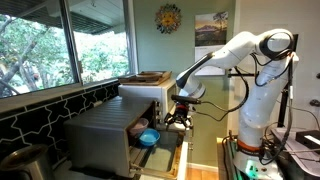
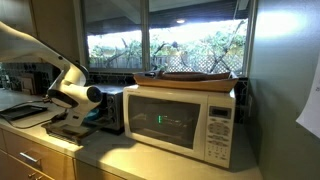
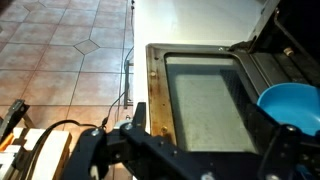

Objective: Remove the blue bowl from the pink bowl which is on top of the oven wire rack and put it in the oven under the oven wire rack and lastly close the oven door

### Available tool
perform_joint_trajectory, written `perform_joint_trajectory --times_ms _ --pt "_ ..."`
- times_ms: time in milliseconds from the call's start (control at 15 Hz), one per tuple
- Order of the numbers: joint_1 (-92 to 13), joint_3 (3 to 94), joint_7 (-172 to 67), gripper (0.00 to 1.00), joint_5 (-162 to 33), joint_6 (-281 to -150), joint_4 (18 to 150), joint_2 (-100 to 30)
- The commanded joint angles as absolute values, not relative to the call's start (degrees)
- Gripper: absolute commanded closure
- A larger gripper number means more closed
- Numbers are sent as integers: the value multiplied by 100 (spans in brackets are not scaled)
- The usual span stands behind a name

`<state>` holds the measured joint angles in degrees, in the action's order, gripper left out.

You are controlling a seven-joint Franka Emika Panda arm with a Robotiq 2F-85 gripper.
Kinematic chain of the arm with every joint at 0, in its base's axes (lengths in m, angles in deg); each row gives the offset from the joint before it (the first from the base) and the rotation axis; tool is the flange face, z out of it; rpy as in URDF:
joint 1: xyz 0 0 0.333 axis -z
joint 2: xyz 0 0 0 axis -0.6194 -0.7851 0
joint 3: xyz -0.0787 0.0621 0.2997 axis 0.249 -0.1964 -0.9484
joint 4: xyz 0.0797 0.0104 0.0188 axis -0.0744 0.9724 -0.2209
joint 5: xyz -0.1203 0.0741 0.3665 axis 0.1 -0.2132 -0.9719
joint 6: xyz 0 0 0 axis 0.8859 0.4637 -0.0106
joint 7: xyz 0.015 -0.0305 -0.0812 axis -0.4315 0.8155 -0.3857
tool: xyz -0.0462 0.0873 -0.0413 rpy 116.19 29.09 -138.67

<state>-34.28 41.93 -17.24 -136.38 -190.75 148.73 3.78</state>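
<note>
The oven (image 1: 100,135) stands on the counter with its door (image 1: 166,156) open and lying flat. In the wrist view the door's glass (image 3: 205,95) fills the middle. The blue bowl (image 1: 148,137) sits low in the oven's mouth, just behind the door hinge, and also shows at the right edge of the wrist view (image 3: 291,104). My gripper (image 1: 180,119) hangs above the open door, open and empty, its fingers (image 3: 210,150) spread wide and apart from the bowl. The pink bowl can be made out in the oven behind the blue bowl. In an exterior view the oven (image 2: 112,110) is partly hidden behind my arm.
A white microwave (image 2: 185,120) with a flat wooden tray on top stands next to the oven. Windows run behind the counter (image 1: 60,45). A tiled floor (image 3: 70,50) lies below the counter edge. A cable (image 3: 125,90) hangs beside the door.
</note>
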Motion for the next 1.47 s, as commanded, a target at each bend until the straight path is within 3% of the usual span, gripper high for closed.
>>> perform_joint_trajectory --times_ms 0,1400 --pt "-3375 4033 -940 0 -13607 -19303 14716 166" --pt "-3914 3734 -233 0 -14820 -20626 14065 -747"
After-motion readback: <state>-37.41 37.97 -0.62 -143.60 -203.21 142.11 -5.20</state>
